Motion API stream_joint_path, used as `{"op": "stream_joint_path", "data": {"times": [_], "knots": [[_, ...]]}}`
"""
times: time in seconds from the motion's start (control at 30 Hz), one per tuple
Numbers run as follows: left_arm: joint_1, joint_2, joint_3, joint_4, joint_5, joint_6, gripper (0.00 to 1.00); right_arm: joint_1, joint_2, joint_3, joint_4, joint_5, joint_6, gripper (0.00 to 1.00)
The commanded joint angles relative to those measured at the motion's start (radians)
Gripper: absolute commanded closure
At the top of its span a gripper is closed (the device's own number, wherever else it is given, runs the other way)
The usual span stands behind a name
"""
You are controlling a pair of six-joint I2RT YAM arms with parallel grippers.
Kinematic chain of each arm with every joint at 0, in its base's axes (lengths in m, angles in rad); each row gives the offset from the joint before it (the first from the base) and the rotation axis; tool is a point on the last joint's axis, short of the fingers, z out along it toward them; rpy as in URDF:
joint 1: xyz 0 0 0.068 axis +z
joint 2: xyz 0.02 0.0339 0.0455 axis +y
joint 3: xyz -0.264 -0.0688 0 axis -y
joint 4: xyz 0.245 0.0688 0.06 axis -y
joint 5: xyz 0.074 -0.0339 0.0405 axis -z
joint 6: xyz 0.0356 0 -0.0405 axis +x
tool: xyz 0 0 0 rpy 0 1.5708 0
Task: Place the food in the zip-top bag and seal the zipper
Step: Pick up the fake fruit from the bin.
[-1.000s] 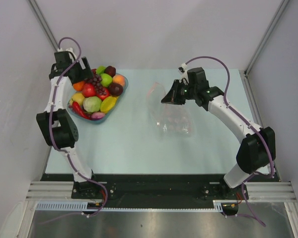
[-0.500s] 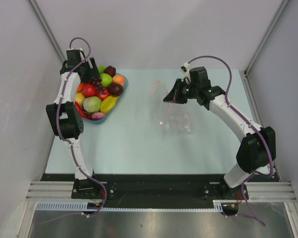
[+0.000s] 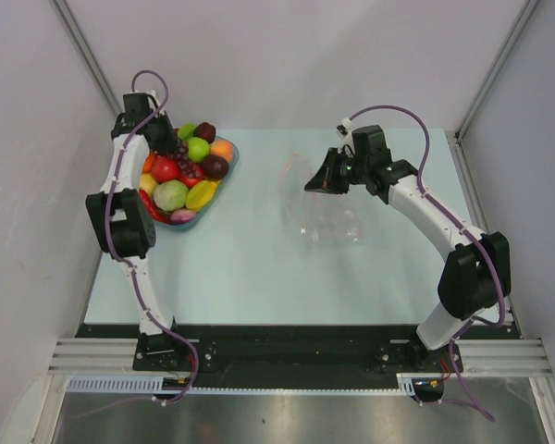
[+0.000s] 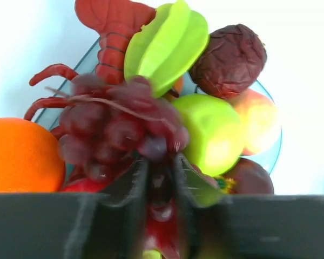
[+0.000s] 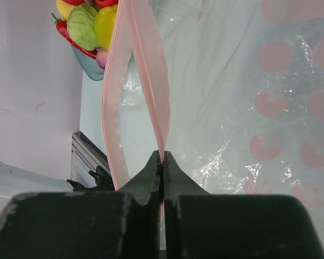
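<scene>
The food is piled in a blue-rimmed dish [image 3: 229, 166] at the back left. My left gripper [image 3: 170, 146] reaches into the pile from behind. In the left wrist view its fingers have closed in on the lower grapes of the dark purple grape bunch [image 4: 113, 129], and the left gripper [image 4: 159, 159] is still closing on it. The clear zip-top bag [image 3: 331, 227] with pink dots lies mid-table. My right gripper [image 3: 313, 182] is shut on one pink zipper [image 5: 151, 81] strip and holds the mouth lifted. The other strip [image 5: 110, 108] bows away, so the mouth gapes.
Around the grapes lie a green star fruit [image 4: 164, 46], a red lobster [image 4: 113, 32], an orange [image 4: 21, 154], a green apple [image 4: 213, 132] and a dark brown fruit [image 4: 229, 59]. The side wall stands close behind the left arm.
The left arm swung in over the back of the dish and its jaws are closing from wide open onto the grape bunch. The right gripper kept its hold on the zipper, barely shifting.
</scene>
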Motion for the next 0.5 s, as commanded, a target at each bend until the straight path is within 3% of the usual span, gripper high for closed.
{"op": "stream_joint_path", "data": {"times": [0.0,0.1,0.47], "knots": [[0.004,-0.103,-0.001,-0.033,0.046,0.001,0.90,-0.007,-0.003,0.007,0.029,-0.016,-0.017,1.00],[0.004,-0.146,0.005,-0.030,0.046,0.001,1.00,-0.007,-0.003,0.007,0.034,-0.025,-0.019,1.00],[0.002,-0.367,0.008,0.011,0.192,0.039,1.00,-0.001,-0.011,0.007,0.121,-0.141,0.047,1.00]]}}
